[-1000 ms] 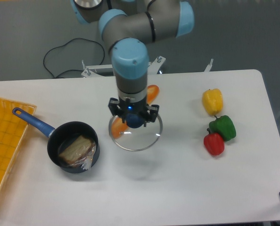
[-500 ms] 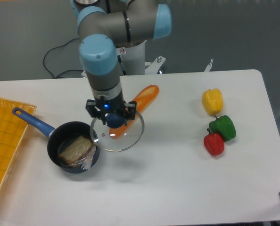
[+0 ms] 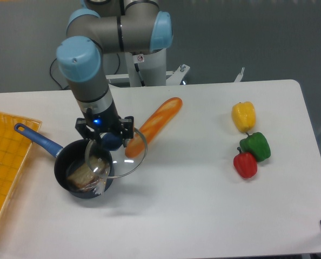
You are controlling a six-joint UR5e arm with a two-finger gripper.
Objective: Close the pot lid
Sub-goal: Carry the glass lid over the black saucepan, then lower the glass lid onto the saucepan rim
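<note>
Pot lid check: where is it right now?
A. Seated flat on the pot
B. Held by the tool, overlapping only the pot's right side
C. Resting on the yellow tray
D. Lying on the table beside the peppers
B: the tool grips the knob of the pot lid, whose rim covers just the right part of the pot and reaches over the bread.

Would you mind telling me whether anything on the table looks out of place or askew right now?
Nothing looks spilled or damaged. The pot lid hangs from the gripper, overlapping only the right part of the pot, not yet seated. The pot holds what looks like wrapped food, which the lid would have to clear.
</note>
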